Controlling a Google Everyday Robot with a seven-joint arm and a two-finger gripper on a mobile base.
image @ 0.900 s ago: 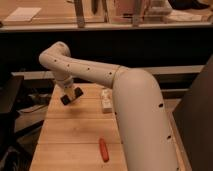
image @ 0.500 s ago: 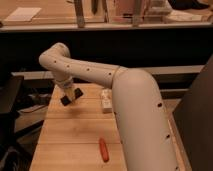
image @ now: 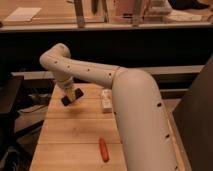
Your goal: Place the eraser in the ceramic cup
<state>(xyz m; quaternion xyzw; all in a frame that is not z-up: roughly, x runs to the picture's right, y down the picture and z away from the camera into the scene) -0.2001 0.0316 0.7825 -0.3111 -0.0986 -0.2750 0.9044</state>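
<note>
- In the camera view, we see a light wooden plank desk [image: 75, 131] running from the foreground toward a dark back wall.
- A white, rounded robot arm [image: 135, 105] with small dark dots along its shell rises from the lower right. It bends at an elbow near the upper left and turns down toward the desk.
- At its end the dark tool [image: 70, 96], with a yellowish part on its upper side, hangs tilted over the far left part of the desk, well above the surface.
- We cannot tell whether the tool is apart, together or clamped on anything, but it does not touch the wood.
- A white rectangular block [image: 106, 100], which we take for the eraser, lies on the desk to the right of the tool. It is apart from the tool and just beside the thick part of the arm.
- A red-orange, slender stick-shaped object [image: 103, 149] lies on the near part of the desk, well apart from the tool and close to the arm's lower section.
- A dark bulky shape [image: 9, 97] stands off the desk's left edge; we cannot tell what it is.
- Above the dark wall, a pale counter [image: 50, 12] with upright metal posts crosses the top.
</note>
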